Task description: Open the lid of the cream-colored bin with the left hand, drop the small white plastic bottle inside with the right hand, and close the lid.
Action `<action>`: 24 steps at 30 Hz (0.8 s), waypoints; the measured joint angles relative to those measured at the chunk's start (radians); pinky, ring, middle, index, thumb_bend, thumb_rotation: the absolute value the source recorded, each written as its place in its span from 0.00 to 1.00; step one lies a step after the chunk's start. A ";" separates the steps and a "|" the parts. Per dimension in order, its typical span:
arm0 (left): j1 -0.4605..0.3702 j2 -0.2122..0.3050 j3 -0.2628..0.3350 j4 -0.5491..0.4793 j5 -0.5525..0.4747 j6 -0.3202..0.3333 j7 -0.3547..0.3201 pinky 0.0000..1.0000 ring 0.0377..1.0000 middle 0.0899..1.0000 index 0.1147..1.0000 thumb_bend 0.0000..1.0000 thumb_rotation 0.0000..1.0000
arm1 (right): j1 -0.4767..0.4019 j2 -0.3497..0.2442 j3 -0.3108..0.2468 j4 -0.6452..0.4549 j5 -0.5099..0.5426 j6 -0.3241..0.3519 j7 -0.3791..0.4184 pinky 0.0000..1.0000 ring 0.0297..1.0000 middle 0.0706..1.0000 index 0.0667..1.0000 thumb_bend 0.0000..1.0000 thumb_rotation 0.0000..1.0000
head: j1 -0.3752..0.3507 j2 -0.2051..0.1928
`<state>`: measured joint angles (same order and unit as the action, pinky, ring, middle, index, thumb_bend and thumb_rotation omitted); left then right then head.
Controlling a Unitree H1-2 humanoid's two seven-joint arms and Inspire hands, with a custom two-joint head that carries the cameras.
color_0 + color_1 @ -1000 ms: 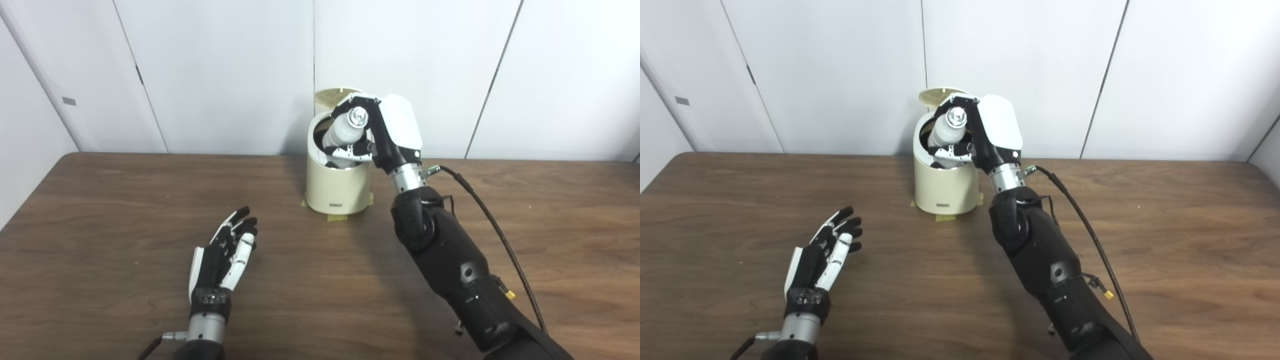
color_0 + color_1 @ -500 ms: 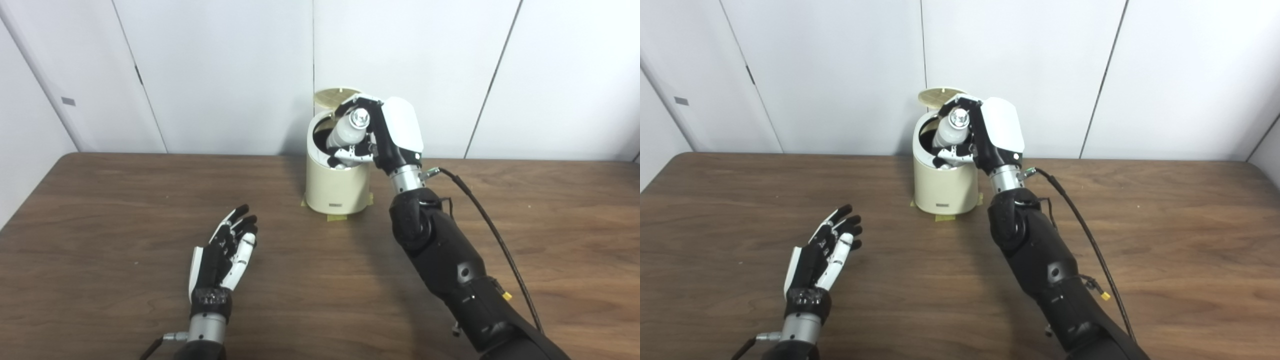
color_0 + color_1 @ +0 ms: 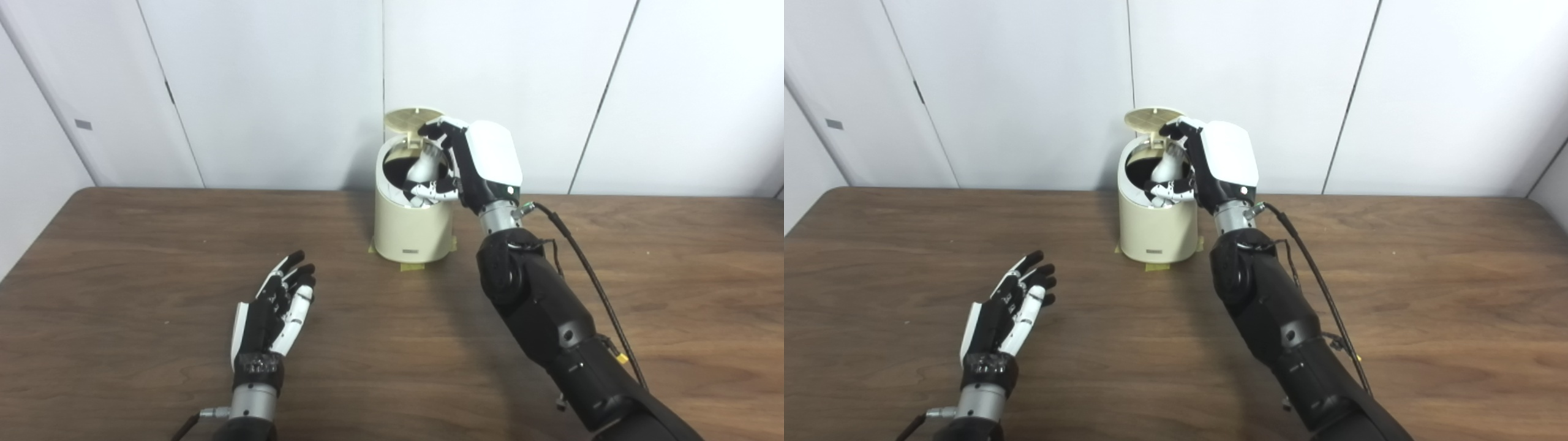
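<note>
The small white plastic bottle [image 3: 424, 170], clasped a moment ago, is now slipping blurred into the round cream-colored bin [image 3: 414, 226], whose lid [image 3: 409, 119] is standing raised. The right hand [image 3: 471, 162] is spreading its fingers; the left hand [image 3: 274, 312] is held open above the wooden table [image 3: 122, 275]. Only closing remains.

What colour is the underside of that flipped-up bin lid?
Tan, with a faint ribbed pattern; the lid shows best in the right eye view.
</note>
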<state>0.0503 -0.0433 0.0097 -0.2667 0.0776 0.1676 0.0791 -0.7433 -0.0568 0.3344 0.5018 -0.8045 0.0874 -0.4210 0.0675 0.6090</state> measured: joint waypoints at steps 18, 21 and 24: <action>0.000 0.000 -0.001 0.000 0.002 0.000 0.000 0.76 0.80 0.80 0.88 0.40 0.56 | 0.003 -0.001 -0.013 -0.011 0.049 -0.041 -0.002 0.37 0.46 0.47 0.47 0.61 0.06 | 0.000 0.002; 0.000 0.001 -0.001 0.000 0.009 0.000 0.000 0.76 0.80 0.80 0.87 0.39 0.57 | 0.010 -0.001 -0.026 -0.027 0.075 -0.069 -0.006 0.35 0.41 0.44 0.45 0.54 0.01 | -0.003 0.000; 0.000 0.001 -0.002 0.000 0.014 0.000 0.000 0.75 0.79 0.80 0.87 0.40 0.56 | 0.018 0.000 -0.035 -0.035 0.091 -0.088 -0.010 0.34 0.39 0.46 0.46 0.53 0.00 | -0.006 -0.002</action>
<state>0.0503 -0.0427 0.0080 -0.2665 0.0915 0.1677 0.0786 -0.7254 -0.0570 0.2996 0.4672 -0.7134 -0.0001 -0.4306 0.0614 0.6075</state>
